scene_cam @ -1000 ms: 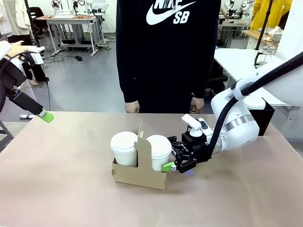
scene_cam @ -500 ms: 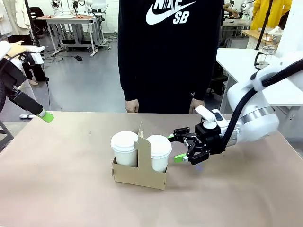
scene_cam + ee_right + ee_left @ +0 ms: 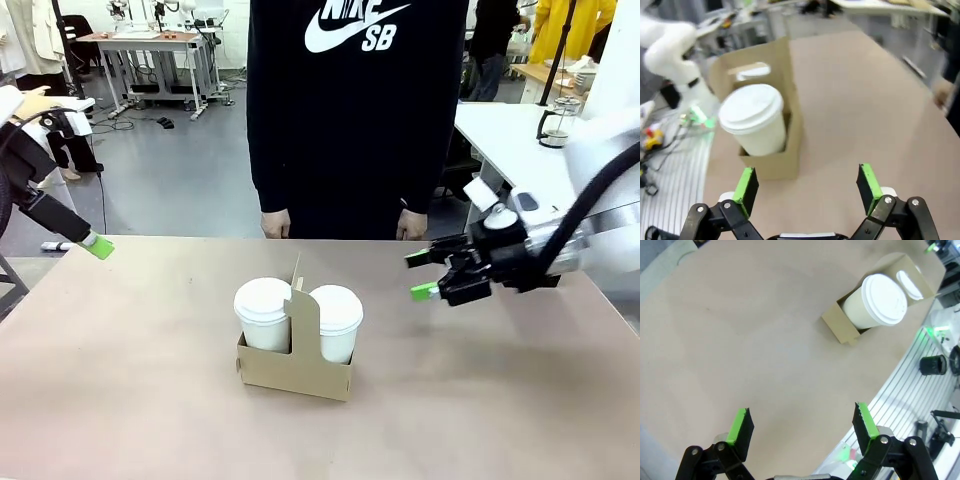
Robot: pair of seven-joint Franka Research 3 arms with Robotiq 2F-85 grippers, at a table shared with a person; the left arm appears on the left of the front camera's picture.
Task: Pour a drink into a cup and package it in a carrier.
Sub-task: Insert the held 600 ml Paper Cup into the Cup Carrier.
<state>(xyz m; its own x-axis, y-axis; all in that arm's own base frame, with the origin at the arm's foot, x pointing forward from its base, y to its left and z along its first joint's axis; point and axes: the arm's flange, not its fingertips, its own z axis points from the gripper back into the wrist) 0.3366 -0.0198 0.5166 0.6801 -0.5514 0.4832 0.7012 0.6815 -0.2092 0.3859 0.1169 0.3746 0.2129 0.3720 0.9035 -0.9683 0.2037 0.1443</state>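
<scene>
- Beige tabletop (image 3: 130,380) fills the lower frame; a person in a black hoodie (image 3: 355,110) stands behind it.
- Carrier (image 3: 295,368) sits at centre, holding two lidded white cups (image 3: 263,312).
- Right hand (image 3: 428,275), centre right, is released and holds nothing.
- Left hand (image 3: 802,422) is released, at the far left edge.

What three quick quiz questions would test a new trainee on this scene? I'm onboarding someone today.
1. True or false: both pockets of the carrier hold a lidded cup.
2. Which gripper is nearer the carrier: (a) left gripper, (b) right gripper?
3. Fill in: the right gripper's jaws are ___, holding nothing.

Key: 1 true, a left cup and a right cup; 2 b; 3 open.
</scene>
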